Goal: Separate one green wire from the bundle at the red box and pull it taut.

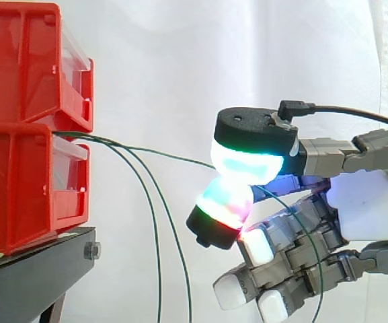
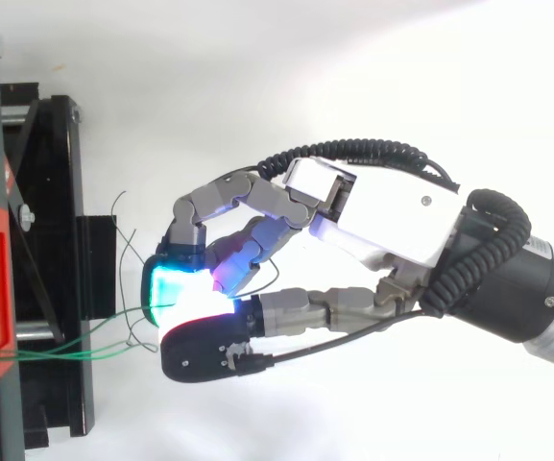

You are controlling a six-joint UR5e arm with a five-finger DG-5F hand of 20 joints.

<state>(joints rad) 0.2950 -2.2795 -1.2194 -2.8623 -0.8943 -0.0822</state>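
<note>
Closest to us is the hand [image 1: 358,202], reaching in from the right edge toward the boxes. Two of its glowing pads [image 1: 247,161] are pressed together, one above the other, and we see one green wire [image 1: 160,155] pinched between them. The remaining fingers curl beneath, their pale tips clear of the pinch. From the pads the wire runs nearly straight, climbing slightly leftward to the seam where the upper red box [image 1: 19,67] sits on the lower box [image 1: 19,188]. On the palm side of the pinch it carries on down across the curled fingers. Two loose wires [image 1: 154,222] leave the same seam and droop in long arcs below the held one, well apart from the hand. From above we see the hand [image 2: 392,216] closed on the strand just beside the black stand [image 2: 51,192], with thin green ends straying near the pads. Both boxes rest on that stand, before a white curtain [image 1: 180,54].
</note>
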